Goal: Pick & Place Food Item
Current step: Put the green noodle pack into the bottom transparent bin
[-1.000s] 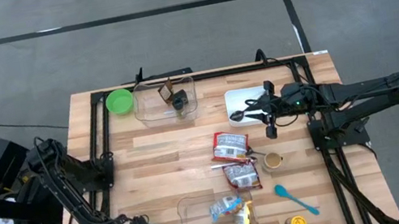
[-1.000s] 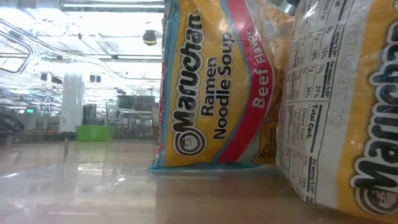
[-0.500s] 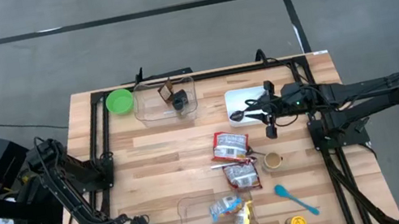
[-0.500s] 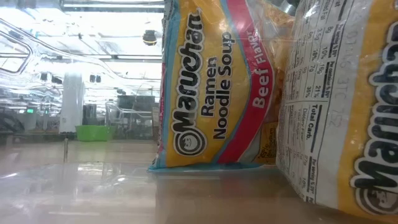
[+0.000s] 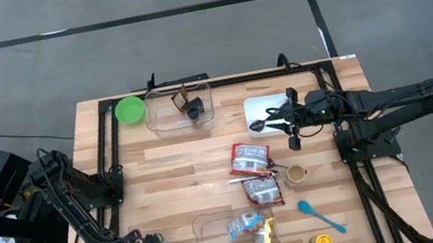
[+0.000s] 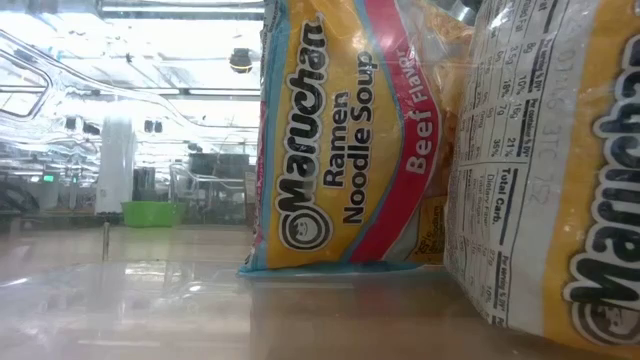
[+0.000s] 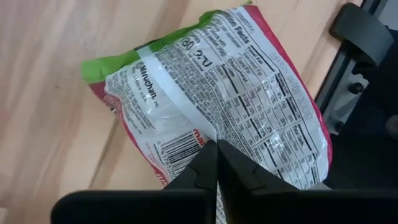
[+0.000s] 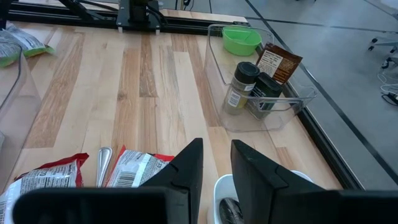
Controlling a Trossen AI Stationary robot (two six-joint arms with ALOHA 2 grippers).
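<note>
Wooden table (image 5: 187,158) bears ramen packets (image 5: 250,158); spoon (image 5: 320,216) (teal).

Ramen packet (image 7: 217,118) lying flat at the near left corner of the wooden table (image 5: 179,159), printed back upward (nutrition panel and barcode showing), with green and red edging. The left gripper (image 7: 217,163) is shut over it. Two similar red-edged packets (image 5: 249,158) lie flat at mid-table, touching each other. Two further packets (image 5: 254,233) sit inside the clear bin (image 5: 205,231) at the near edge; the low view shows them standing upright, one labelled beef flavor.
</note>
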